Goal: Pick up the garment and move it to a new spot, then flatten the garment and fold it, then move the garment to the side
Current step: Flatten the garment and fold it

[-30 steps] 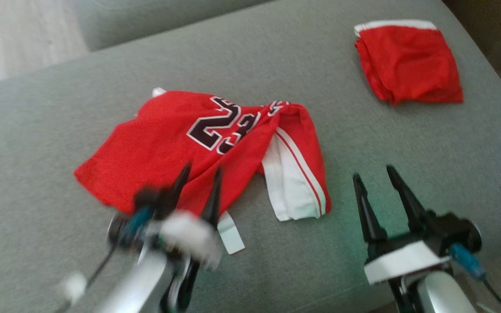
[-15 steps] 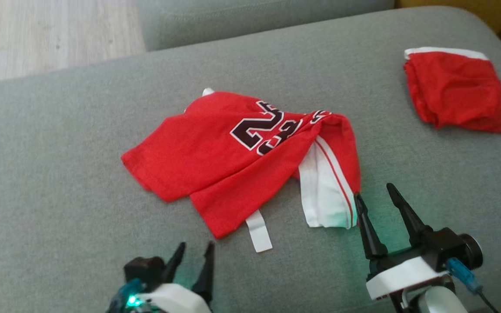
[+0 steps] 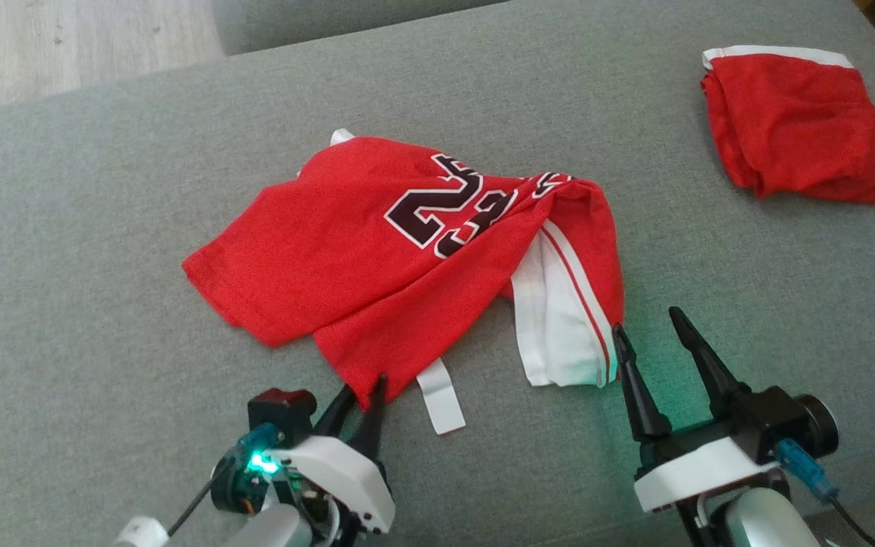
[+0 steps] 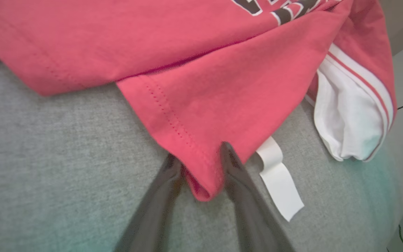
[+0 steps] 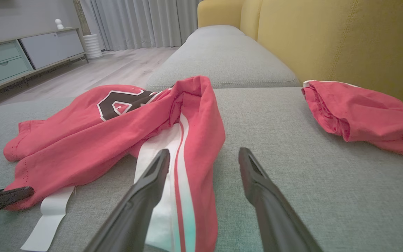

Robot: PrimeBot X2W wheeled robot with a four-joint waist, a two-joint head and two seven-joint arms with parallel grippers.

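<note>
The garment (image 3: 407,251) is a red jersey with a dark "23" and a white-striped side, lying crumpled on the grey sofa seat (image 3: 103,228). My left gripper (image 3: 365,384) is at its near corner. In the left wrist view that red hemmed corner (image 4: 201,168) lies between the two fingers (image 4: 166,189), which still stand apart around it. My right gripper (image 3: 646,320) is open just right of the white-striped edge (image 5: 173,168), its left finger over that edge, with bare cushion between the fingers. The left finger's tip (image 5: 5,196) shows at the right wrist view's left.
A second red garment (image 3: 794,129), folded, lies at the far right of the seat beside the yellow backrest (image 5: 327,35). A white label strip (image 3: 437,395) sticks out from the jersey's near edge. Wooden floor (image 3: 65,38) lies beyond the sofa's far left edge.
The head camera has shifted. My left gripper pulled back off the jersey, then came forward to its near corner, and its fingers have narrowed around it. The right gripper has stayed open.
</note>
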